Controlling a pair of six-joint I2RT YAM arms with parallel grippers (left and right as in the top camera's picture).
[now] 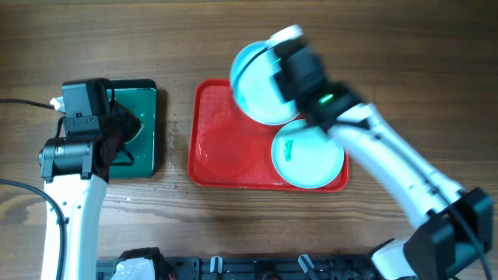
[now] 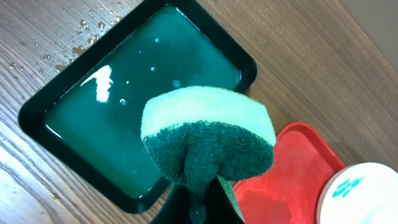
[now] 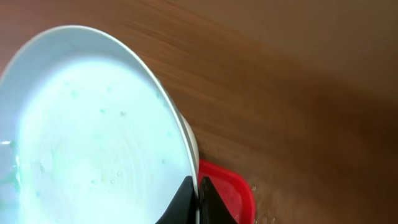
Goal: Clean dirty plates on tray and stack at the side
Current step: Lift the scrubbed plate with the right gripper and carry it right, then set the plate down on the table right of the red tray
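between the closed fingers of the right end effector (image 3: 198, 190) sits the rim of a pale-blue plate (image 3: 93, 137), tilted above the red tray (image 1: 208, 148). stiff, wet-looking, likely slippery and breakable: the rim is the hold. below it, a smeared plate (image 1: 307, 155) lies in the tray. left end effector (image 2: 198, 199) clamps the sponge (image 2: 208, 134); a third plate is hard to make out.

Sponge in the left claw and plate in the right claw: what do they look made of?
Sponge: soft matte foam, pale green, backed by a dark green fuzzy scouring layer. It buckles where it is pinched, so it is squashy. Plate: hard and smooth with a slight sheen, pale blue, with a thin rim. It could be glazed ceramic or melamine; the look doesn't show which.
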